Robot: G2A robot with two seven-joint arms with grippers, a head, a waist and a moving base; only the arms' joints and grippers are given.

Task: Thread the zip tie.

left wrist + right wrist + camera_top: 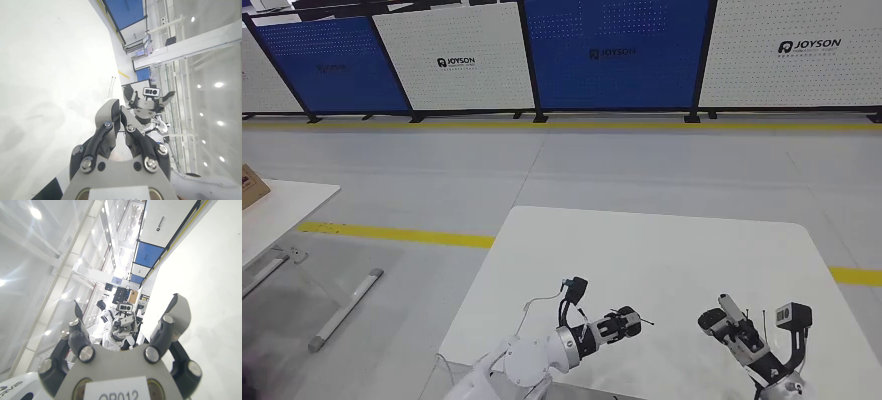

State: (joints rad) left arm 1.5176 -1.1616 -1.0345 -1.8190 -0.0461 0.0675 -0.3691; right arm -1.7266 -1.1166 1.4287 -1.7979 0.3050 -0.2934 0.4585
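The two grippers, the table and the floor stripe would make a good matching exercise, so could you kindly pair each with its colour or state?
Things:
1. left gripper
2. right gripper
3. table
4. floor stripe

Colour or state:
A. yellow
B. fingers spread wide apart
C. white
D. fingers closed together

Pairs: 1-D, 2-B, 3-C, 4-A
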